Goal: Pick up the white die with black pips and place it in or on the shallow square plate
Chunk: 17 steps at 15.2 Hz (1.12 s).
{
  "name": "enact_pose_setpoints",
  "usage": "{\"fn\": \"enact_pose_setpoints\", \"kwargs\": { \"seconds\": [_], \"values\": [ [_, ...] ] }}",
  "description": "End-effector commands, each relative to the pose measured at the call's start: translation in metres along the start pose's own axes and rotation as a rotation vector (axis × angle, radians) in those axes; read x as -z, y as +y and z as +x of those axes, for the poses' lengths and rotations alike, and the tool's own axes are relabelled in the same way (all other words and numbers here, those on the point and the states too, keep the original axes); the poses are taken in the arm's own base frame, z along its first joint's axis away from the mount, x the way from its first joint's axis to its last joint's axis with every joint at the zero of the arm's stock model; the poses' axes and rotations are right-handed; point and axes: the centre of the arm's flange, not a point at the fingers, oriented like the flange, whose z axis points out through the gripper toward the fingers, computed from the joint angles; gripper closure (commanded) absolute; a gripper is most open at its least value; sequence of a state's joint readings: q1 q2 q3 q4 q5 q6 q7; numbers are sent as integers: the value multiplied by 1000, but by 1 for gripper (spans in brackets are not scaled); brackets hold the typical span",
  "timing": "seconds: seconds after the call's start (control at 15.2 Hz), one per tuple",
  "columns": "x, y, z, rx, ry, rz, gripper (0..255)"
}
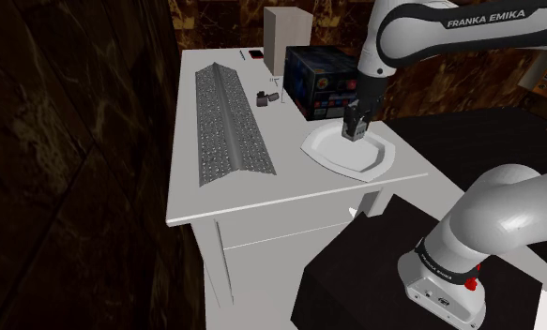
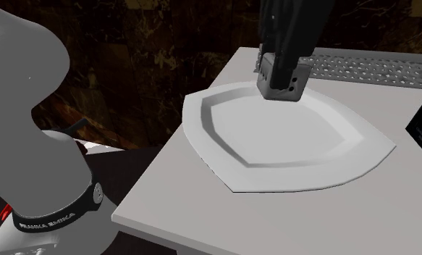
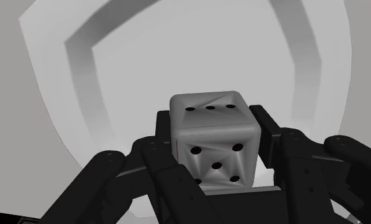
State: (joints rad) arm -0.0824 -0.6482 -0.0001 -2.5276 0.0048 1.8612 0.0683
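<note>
1. The pincer (image 1: 356, 129) is clamped on the die (image 3: 210, 137), with one finger (image 3: 163, 137) on each side.
2. The die is grey-white with black dots. One face shows three dots in a row.
3. The die is over the white plate (image 2: 289, 148). I cannot tell if they touch.
4. The plate lies on the white surface (image 1: 234, 202), near its edge.
5. A dark box (image 1: 323, 80) stands just behind the plate. A long grey strip (image 1: 226, 122) lies at the shoulder view's left.
</note>
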Motion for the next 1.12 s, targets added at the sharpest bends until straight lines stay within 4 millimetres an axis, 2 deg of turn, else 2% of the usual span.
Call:
{"fn": "enact_pose_setpoints", "kwargs": {
  "seconds": [0.0, 0.4, 0.86, 0.92, 1.06],
  "values": [
    [-10, 0, 0, 0, 1, 0, 255],
    [-40, 0, 1, 0, 1, 0, 255],
    [-40, 0, 1, 0, 1, 0, 255],
    [-40, 0, 1, 0, 1, 0, 0],
    [-40, 0, 1, 0, 1, 0, 0]
  ]
}}
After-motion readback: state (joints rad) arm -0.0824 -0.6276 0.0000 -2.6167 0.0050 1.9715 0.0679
